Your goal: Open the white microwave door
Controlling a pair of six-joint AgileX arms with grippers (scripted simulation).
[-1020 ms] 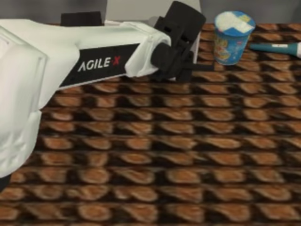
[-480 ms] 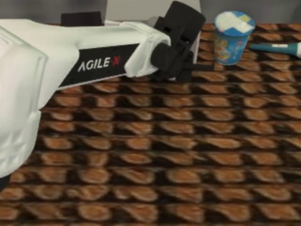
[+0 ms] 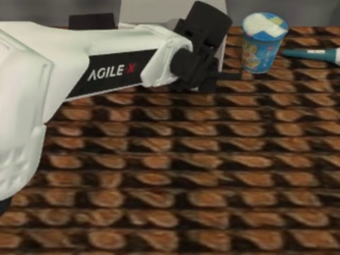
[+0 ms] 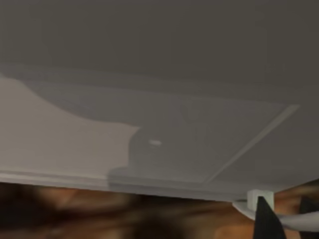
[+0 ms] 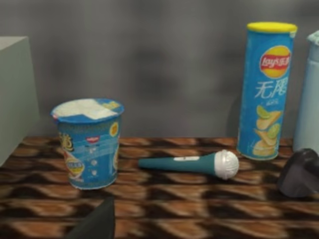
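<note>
Reaching from the table's nine o'clock edge up toward twelve, my left arm (image 3: 106, 66) lies across the far side so that the left gripper (image 3: 204, 53) sits tight against the white microwave (image 3: 154, 10), which stands at the twelve o'clock edge and is mostly cut off by the frame; the white microwave door (image 4: 189, 144) fills the left wrist view from very close, its bar handle (image 4: 259, 196) showing beside one dark fingertip (image 4: 266, 219), a placing that looks meant for hooking the handle, though I cannot tell how far the jaws are spread or whether they hold it; toward one o'clock stand a noodle cup (image 3: 264, 41) and a teal microphone (image 3: 313, 53), clear of the door's swing; the right gripper is parked out of the top view, its jaws unreadable.
</note>
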